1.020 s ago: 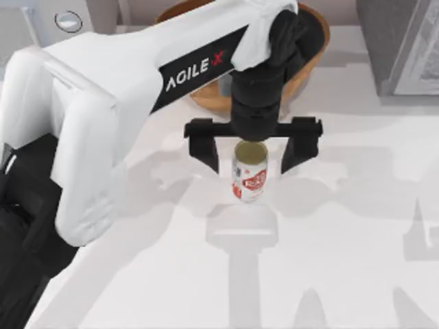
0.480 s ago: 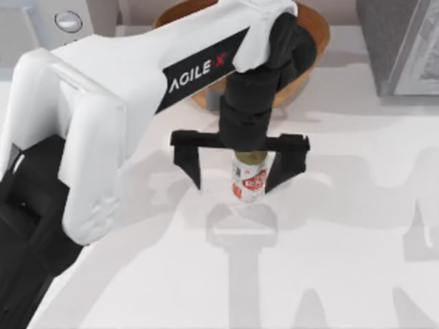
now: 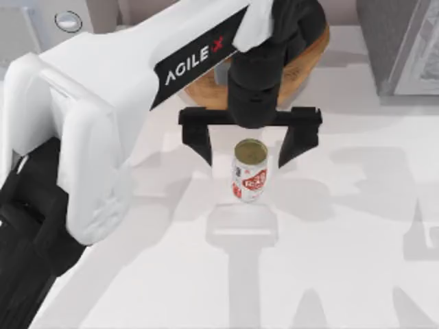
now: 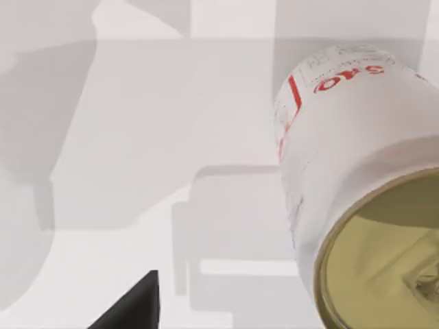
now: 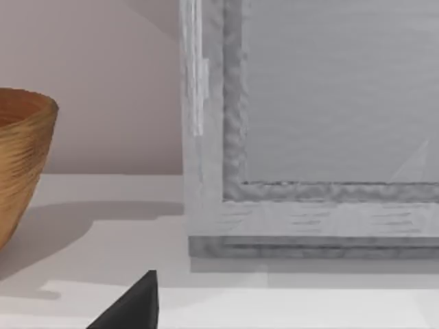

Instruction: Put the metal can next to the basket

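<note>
Left gripper [image 3: 250, 147] jaws spread wide, released, above upright metal can [image 3: 250, 171] — basket [image 3: 310, 55] just behind.

"AGILE X" on the left arm [image 3: 137, 75]

My left gripper [image 3: 249, 147] hangs above the table [image 3: 343, 260], fingers spread wide to either side of the metal can [image 3: 250, 170], clear of it. The can stands upright on the table, just in front of the basket [image 3: 305, 58]. Right of the basket stands a framed panel [image 5: 329, 123].
</note>
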`<state>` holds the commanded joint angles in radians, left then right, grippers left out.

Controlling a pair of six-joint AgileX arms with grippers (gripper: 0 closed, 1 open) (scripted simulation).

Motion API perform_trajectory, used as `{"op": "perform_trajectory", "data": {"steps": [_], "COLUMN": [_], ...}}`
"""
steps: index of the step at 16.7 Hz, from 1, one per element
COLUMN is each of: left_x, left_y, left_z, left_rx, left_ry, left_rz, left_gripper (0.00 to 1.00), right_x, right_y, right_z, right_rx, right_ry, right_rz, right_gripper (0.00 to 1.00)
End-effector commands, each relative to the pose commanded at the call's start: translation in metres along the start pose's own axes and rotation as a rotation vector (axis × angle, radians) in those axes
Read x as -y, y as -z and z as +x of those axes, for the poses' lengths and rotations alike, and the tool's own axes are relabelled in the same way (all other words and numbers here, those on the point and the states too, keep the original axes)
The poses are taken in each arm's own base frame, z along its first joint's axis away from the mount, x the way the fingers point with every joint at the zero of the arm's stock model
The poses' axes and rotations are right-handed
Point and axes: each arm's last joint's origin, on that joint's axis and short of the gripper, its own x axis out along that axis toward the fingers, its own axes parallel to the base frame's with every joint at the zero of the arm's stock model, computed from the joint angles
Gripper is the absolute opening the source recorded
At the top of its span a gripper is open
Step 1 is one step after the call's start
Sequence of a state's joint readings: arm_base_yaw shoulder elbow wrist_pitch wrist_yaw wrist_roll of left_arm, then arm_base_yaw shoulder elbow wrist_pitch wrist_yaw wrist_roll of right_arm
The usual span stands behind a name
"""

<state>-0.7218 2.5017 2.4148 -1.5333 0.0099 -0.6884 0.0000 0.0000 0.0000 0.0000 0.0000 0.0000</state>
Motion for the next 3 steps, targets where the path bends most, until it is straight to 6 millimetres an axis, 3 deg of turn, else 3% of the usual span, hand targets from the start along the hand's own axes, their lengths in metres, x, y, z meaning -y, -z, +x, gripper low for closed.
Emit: {"op": "perform_trajectory", "data": {"steps": [3], "left_x": [0.0011], "left_y": [0.0000], "left_z": [-0.0121], "left_rx": [0.042], "left_ry": [0.028], "left_rz": [0.002], "left_gripper": [1.00], "right_x": [0.0000], "right_y": [0.0000], "right_z": [0.0000], "right_rx": [0.000], "right_ry": [0.000], "right_rz": [0.000], "right_gripper": [1.00]}}
